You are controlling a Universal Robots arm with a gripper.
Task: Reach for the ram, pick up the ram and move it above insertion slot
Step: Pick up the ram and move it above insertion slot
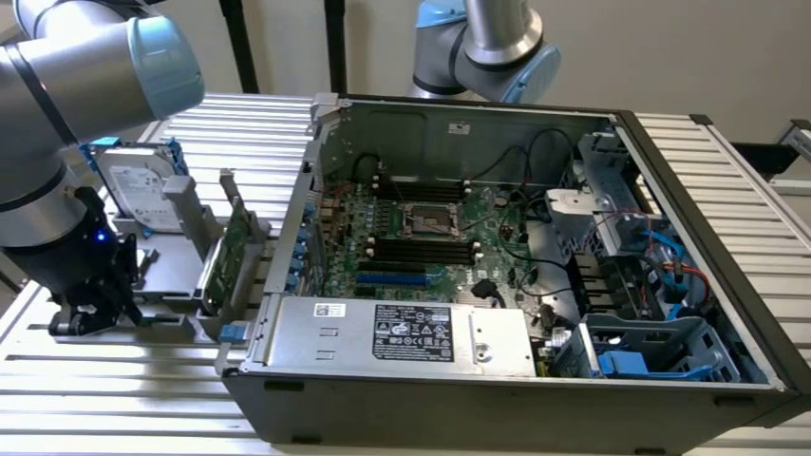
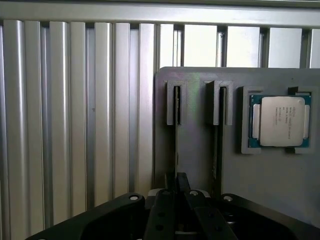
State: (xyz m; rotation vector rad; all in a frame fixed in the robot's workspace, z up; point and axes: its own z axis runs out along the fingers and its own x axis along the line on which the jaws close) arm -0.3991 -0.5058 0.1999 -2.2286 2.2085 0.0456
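So the gripper (image 2: 176, 177) is down low at the grey fixture (image 2: 195, 150), which sits on the slatted table (image 1: 114, 380) at the exterior view's left of the open computer case (image 1: 507, 399). In the wrist view its fingers are pinched together right on the thin upper edge of the ram (image 2: 176, 140). The stick stands on edge in the fixture groove farther from the CPU (image 2: 280, 121), so I'd call this clamped on the ram, at the pick-up stage. My take on doing it well is to pull it straight out along the groove with no twist, since the guide walls hug the stick closely and any tilt would probably bind it or lever it in the grip. The pinch looks centred on the edge, which should help it hang level. I'd also watch the expansion card (image 1: 226, 256) and the hard drive (image 1: 133, 185), which stand in the same fixture between the gripper (image 1: 86, 313) and the case. The insertion slots (image 1: 424, 249) lie well off to the exterior view's right, down on the board.
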